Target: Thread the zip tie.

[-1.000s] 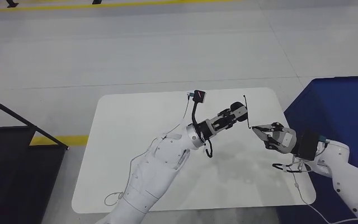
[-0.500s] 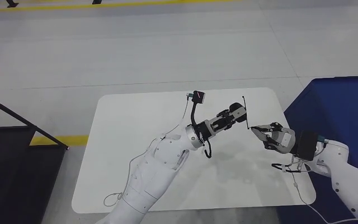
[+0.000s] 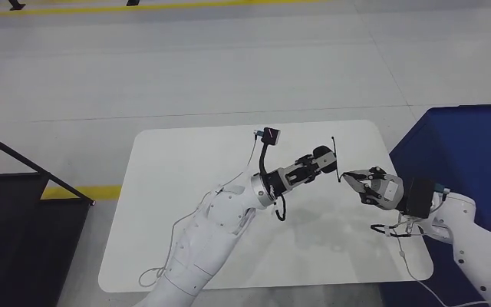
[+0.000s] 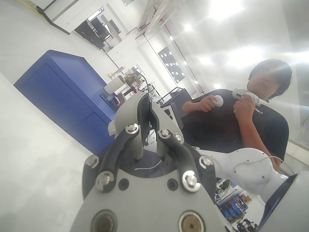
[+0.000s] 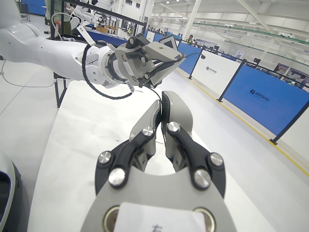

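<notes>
A thin black zip tie (image 3: 335, 157) stands nearly upright above the right part of the white table (image 3: 192, 199). My left gripper (image 3: 328, 159) is shut on its middle. In the left wrist view the strap (image 4: 145, 83) sticks out past the closed left gripper (image 4: 147, 105). My right gripper (image 3: 347, 179) is shut on the strap's lower end, just right of the left one. In the right wrist view the tie (image 5: 158, 97) curves from the right gripper (image 5: 161, 106) up under the left gripper (image 5: 180, 59). Its other end pokes out beyond the left tips.
A blue cabinet (image 3: 453, 153) stands against the table's right edge, beside the right arm. A black frame (image 3: 38, 176) stands off the table's left side. Barriers with blue and white panels (image 5: 265, 92) line the floor beyond the table.
Both grippers and the zip tie have drifted slightly to the left. The left arm's elbow has swung a little leftward. Both grips are unchanged.
</notes>
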{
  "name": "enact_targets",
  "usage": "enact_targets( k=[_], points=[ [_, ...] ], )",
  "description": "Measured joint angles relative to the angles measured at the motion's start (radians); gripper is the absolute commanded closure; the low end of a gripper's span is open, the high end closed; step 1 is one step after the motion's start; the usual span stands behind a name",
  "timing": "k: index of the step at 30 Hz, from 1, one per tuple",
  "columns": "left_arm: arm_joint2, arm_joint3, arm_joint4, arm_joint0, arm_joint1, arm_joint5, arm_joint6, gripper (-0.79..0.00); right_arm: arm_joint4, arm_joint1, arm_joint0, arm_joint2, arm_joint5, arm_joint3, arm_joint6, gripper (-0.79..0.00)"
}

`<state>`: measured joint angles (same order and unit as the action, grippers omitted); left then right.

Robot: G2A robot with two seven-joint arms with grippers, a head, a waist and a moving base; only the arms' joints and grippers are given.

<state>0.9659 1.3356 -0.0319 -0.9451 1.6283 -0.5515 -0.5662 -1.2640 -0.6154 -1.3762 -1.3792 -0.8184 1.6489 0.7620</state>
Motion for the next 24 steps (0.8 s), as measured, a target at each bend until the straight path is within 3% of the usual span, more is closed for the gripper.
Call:
enact_targets(
  k=[15,24],
  points=[
    [-0.001,0.028,0.008,-0.020,-0.003,0.010,0.015,0.000,0.036,-0.007,-0.004,0.001,-0.019,0.015,-0.064,0.000],
    [0.005,0.048,0.023,-0.047,-0.008,-0.060,0.078,0.000,0.173,-0.015,0.013,-0.015,-0.152,0.000,-0.145,0.000]
  ],
)
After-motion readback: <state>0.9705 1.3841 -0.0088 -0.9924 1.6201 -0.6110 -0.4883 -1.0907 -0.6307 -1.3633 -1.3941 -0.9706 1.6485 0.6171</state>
